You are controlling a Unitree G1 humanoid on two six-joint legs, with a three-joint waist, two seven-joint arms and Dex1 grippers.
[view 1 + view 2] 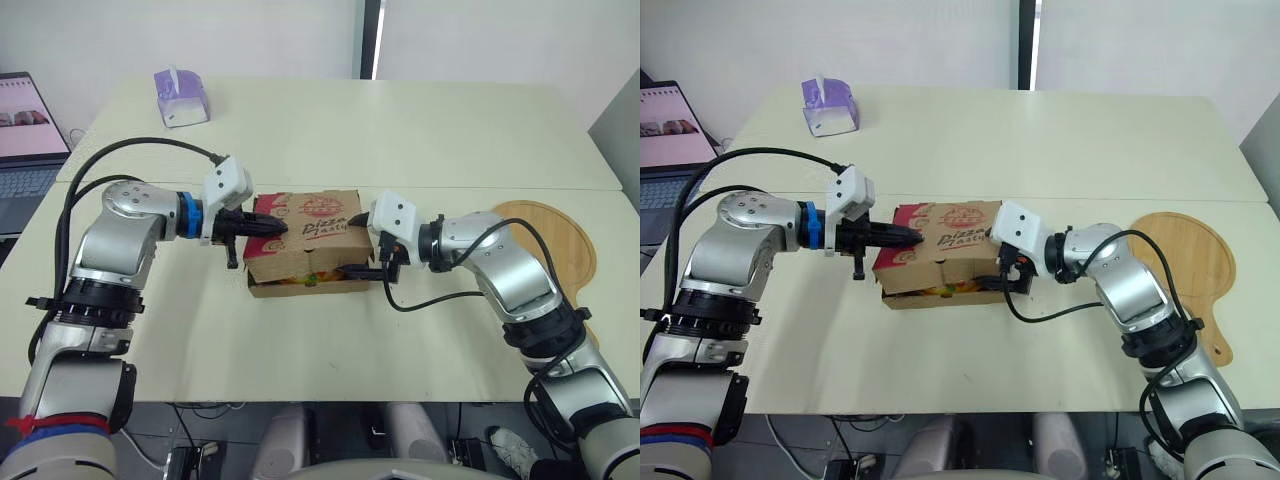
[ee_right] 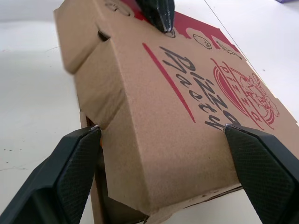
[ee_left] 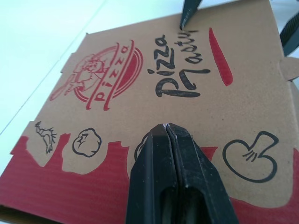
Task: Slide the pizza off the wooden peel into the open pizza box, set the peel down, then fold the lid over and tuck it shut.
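Note:
The brown pizza box with red print sits mid-table, its lid folded down and resting slightly raised at the front. Through the front gap a strip of the pizza shows. My left gripper is shut, and its tip rests on the lid's left part, above the printed vegetables. My right gripper is open, and its two fingers straddle the box's right side where the side flap hangs. The round wooden peel lies flat on the table to the right of my right arm.
A purple tissue box stands at the back left of the table. An open laptop sits on a desk to the far left. A seam between two tabletops runs behind the box.

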